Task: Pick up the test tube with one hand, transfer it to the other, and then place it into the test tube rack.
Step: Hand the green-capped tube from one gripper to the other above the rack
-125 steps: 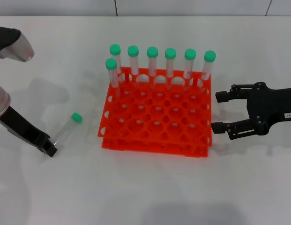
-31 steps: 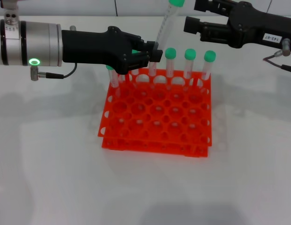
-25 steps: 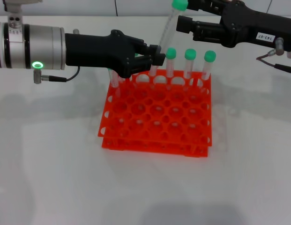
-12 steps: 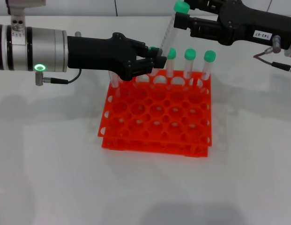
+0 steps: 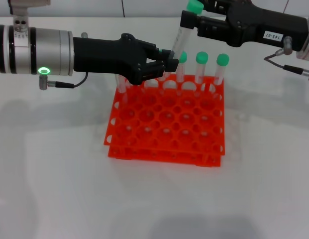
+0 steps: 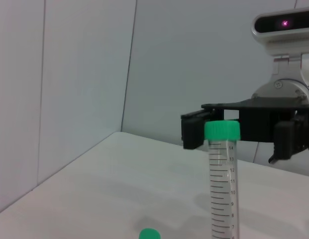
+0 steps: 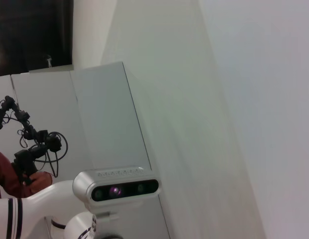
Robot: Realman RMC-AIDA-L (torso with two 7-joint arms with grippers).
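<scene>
— Where does the test tube rack (image 5: 165, 124) sit in the head view?

— At the centre of the frame, on the table (image 5: 54, 179). A row of capped tubes (image 5: 222, 68) stands in its far holes, along the rack's upper edge.

— And the arms?

— The left gripper (image 5: 169, 59) reaches in from the upper left, its jaws above the rack's far row. The right gripper (image 5: 189, 21) comes in from the upper right, higher in the frame.

— The test tube (image 5: 183, 31)?

— Between the two, tilted, above the far row: its lower end at the left jaws, its cap at the right jaws. In the left wrist view the test tube (image 6: 221, 179) stands just in front of the right gripper (image 6: 204, 130).
</scene>
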